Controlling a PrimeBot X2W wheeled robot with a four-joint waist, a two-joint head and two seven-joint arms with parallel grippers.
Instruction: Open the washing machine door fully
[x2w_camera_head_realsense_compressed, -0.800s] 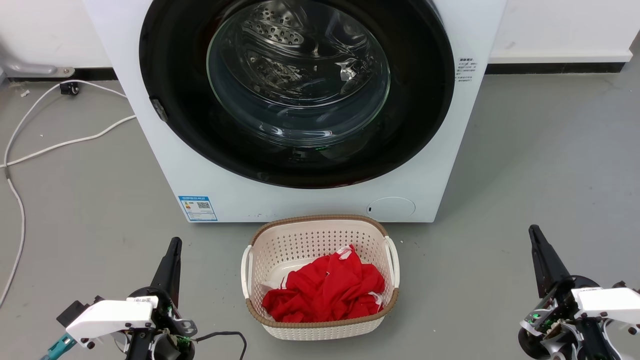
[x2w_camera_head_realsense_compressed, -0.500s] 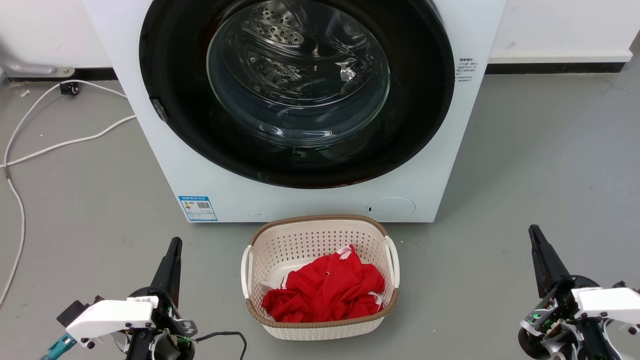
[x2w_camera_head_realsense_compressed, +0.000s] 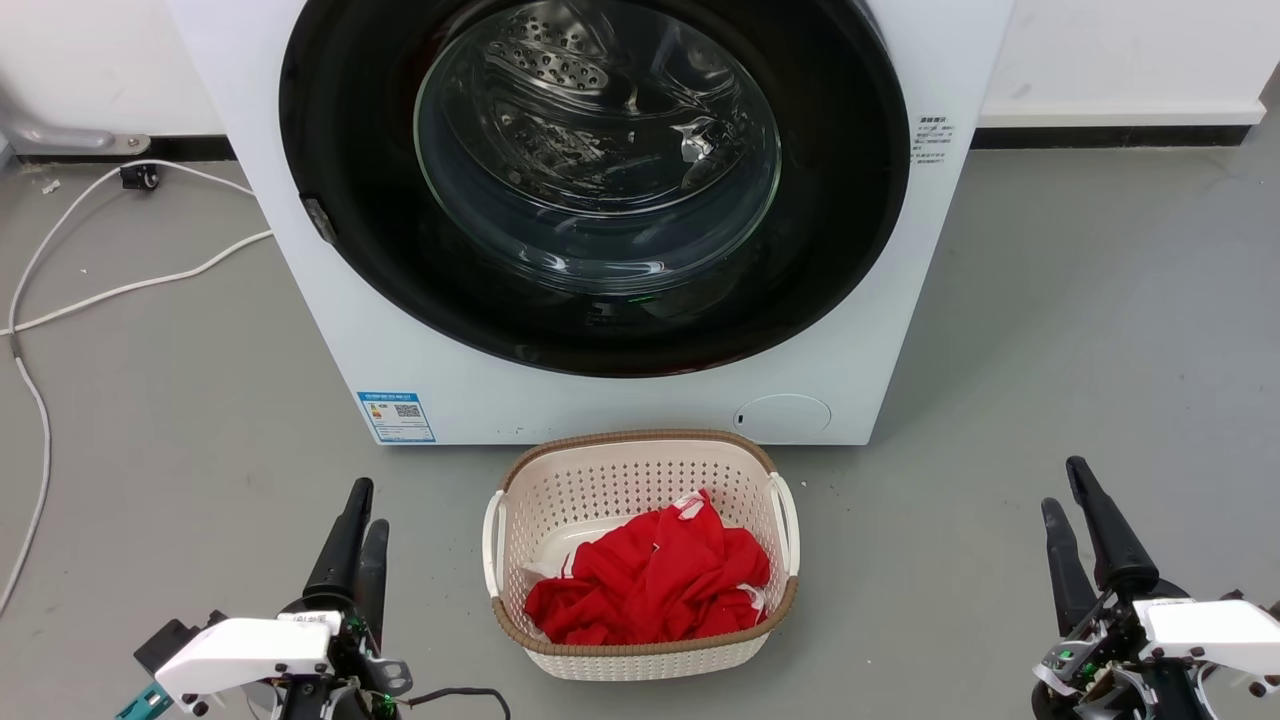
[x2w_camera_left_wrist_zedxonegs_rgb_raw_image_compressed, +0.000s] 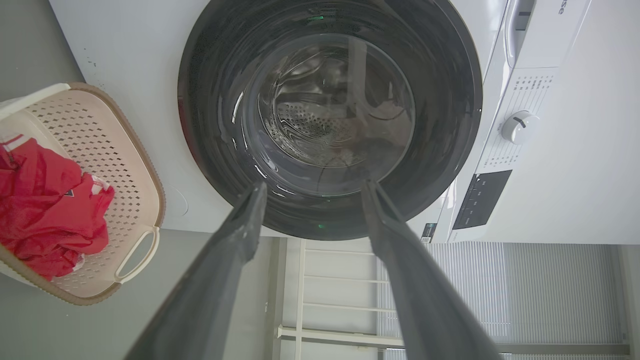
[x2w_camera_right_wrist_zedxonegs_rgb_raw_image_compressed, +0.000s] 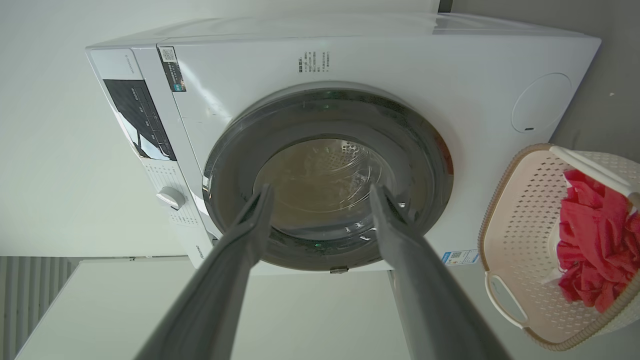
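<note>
The white washing machine (x2w_camera_head_realsense_compressed: 330, 330) stands in front of me on the grey floor. Its door (x2w_camera_head_realsense_compressed: 597, 160), a round glossy black disc with a clear glass window, lies flush against the front. A small grey latch piece (x2w_camera_head_realsense_compressed: 318, 220) sits on the door's left rim. My left gripper (x2w_camera_head_realsense_compressed: 368, 504) is low at the left, open and holding nothing, well short of the machine. My right gripper (x2w_camera_head_realsense_compressed: 1061, 483) is low at the right, also open and holding nothing. In the left wrist view the gripper (x2w_camera_left_wrist_zedxonegs_rgb_raw_image_compressed: 314, 184) points at the door (x2w_camera_left_wrist_zedxonegs_rgb_raw_image_compressed: 330, 115). The right wrist view shows the gripper (x2w_camera_right_wrist_zedxonegs_rgb_raw_image_compressed: 321, 187) before the door (x2w_camera_right_wrist_zedxonegs_rgb_raw_image_compressed: 327, 175).
A cream basket (x2w_camera_head_realsense_compressed: 640, 445) holding red clothes (x2w_camera_head_realsense_compressed: 650, 585) sits on the floor right in front of the machine, between my two grippers. White cables (x2w_camera_head_realsense_compressed: 100, 290) trail over the floor at the left. The control dial (x2w_camera_left_wrist_zedxonegs_rgb_raw_image_compressed: 520, 126) is on the machine's top panel.
Both grippers sit slightly lower in the head view, and each now shows two separated fingers where one showed before. The door and basket have not moved.
</note>
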